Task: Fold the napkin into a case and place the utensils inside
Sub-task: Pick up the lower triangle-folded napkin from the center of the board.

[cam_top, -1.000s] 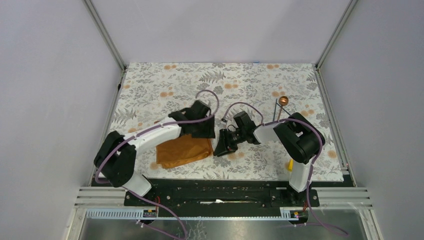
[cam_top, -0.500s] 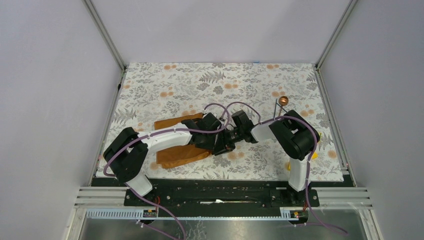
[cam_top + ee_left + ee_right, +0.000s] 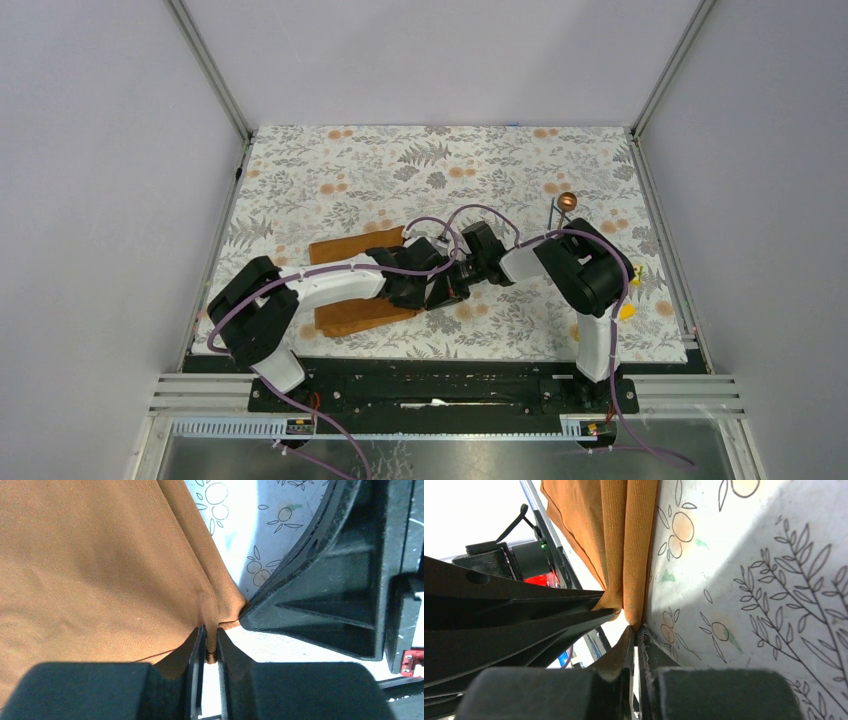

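Napkin [image 3: 355, 315] lies folded near-left on the mat [image 3: 480, 160]; I see left gripper [image 3: 210, 641] and right gripper [image 3: 635, 630] both clamped on its right edge, crowded nose to nose. Bare floral mat stretches beyond them.

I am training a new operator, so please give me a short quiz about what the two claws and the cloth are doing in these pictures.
1. True or false: the left claw is shut on the napkin.
2. Where is the copper-bowled spoon? A: inside the napkin. B: on the table, apart from the napkin. C: in a claw.
3. What does the right claw pinch?
Key: 1 true; 2 B; 3 the napkin's edge.
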Robot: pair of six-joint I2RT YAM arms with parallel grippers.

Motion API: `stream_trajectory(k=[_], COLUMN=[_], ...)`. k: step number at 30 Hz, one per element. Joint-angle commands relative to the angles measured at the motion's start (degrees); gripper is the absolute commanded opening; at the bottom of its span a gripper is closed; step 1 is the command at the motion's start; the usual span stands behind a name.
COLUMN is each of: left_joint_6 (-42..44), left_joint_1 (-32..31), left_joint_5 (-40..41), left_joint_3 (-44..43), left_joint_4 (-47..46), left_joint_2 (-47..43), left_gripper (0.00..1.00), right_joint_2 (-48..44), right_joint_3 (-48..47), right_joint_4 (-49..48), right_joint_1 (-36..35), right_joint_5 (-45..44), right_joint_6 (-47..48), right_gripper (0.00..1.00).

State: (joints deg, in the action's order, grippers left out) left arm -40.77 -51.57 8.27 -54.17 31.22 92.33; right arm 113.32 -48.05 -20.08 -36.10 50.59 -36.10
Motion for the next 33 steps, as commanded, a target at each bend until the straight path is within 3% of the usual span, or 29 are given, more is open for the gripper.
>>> stream_trajectory(k=[1,12,16,23,27,31,33], left_joint_6=[-1.0,-0.8,-0.3,-0.7,-1.0,-0.9,-0.8], left_joint_1=[-0.6,-1.8,-2.0,-2.3,-2.0,0.0,2.7], left_joint_5=[0.9,1.2,1.3,0.2,-1.3,0.3,0.6], left_joint_3=[-1.4,-5.2,-6.0,-6.6,-7.6,-7.7,-6.4], left_joint_4=[-1.0,-0.9,-0.1,4.3,6.8,9.5,9.9], left_joint_2=[-1.8,1.7,3.3,-3.7,-12.2,-17.6,-19.7], left_gripper=[0.15,0.12,0.20,0.49,0.64,0.71,0.72], right_joint_2=[0.9,0.1,0.0,-4.9,-7.6,-7.2,-6.0], right_joint_3=[-0.9,1.6,2.1,4.4,6.6,5.2,3.3], right_joint_4=[0.1,-2.8,-3.2,1.4,1.8,-0.1,-0.8], right_joint_1=[0.1,0.1,0.1,0.1,0.1,0.1,-0.1], right_joint_5=[-1.5,-0.8,-0.9,-2.2,-2.0,-1.8,-1.6], right_joint_6=[1.6,0.1,-0.2,1.9,3.3,2.7,2.0], right_gripper=[0.00,0.00,0.00,0.23,0.43,0.58,0.61])
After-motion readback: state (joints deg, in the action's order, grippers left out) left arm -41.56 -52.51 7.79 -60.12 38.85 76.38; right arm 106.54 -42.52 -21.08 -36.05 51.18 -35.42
